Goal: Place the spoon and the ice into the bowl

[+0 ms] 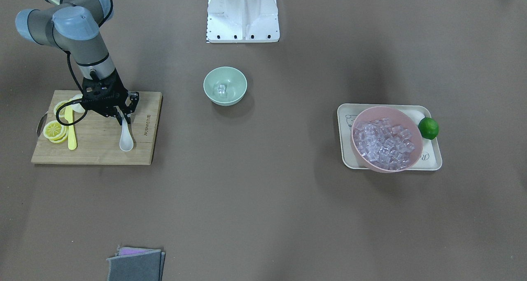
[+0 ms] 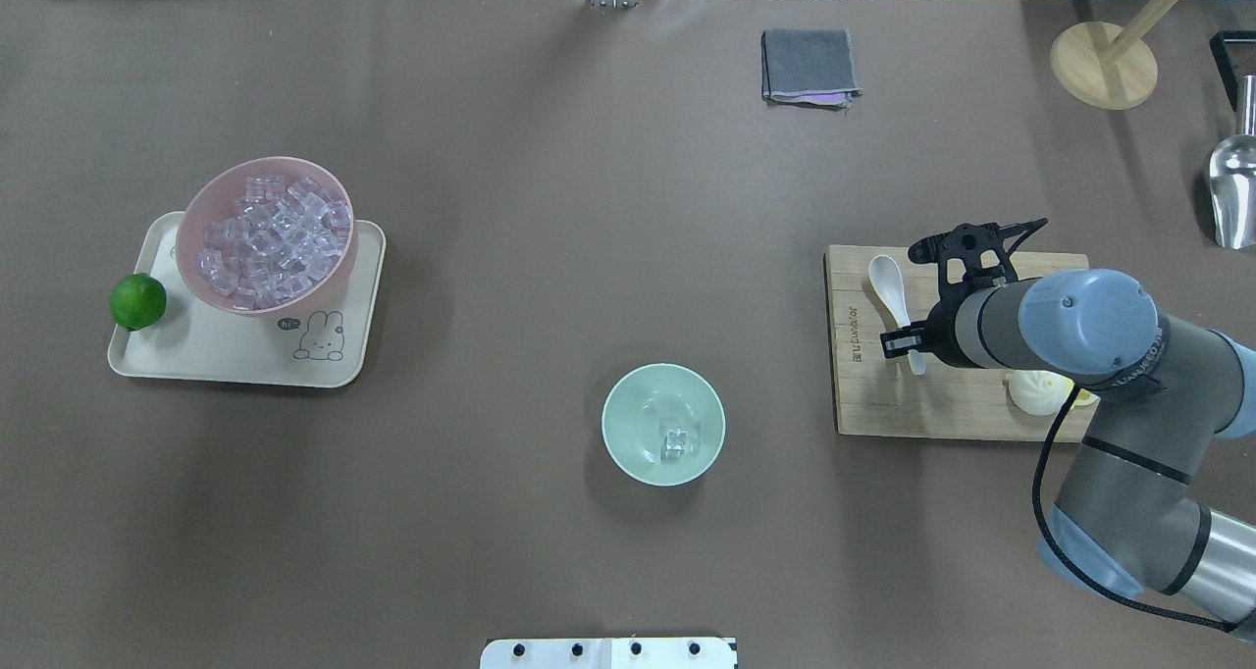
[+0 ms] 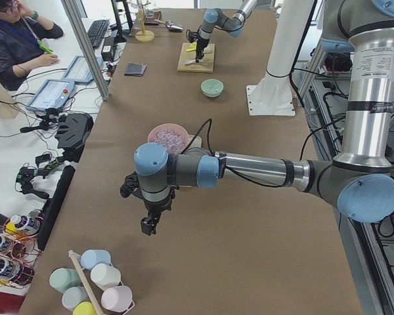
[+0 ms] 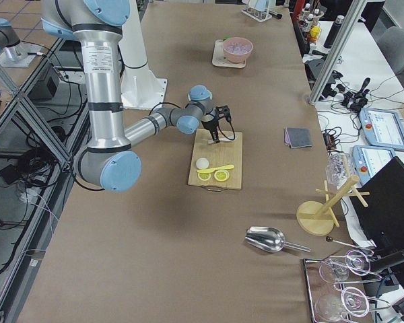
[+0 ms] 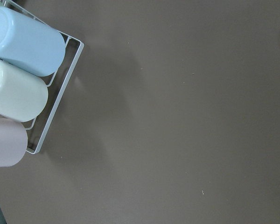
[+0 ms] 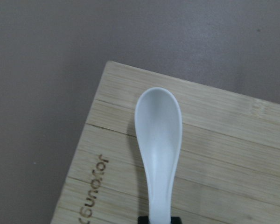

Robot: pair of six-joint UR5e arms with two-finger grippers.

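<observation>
On the bamboo board [image 1: 99, 151], the right tool [image 1: 124, 118] — seemingly — pinches the glossy white spoon [image 1: 126, 141].

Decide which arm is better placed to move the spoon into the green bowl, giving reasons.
Right. The right claw sits at the spoon handle on the board; the left claw hangs far off beside the cups.
</observation>
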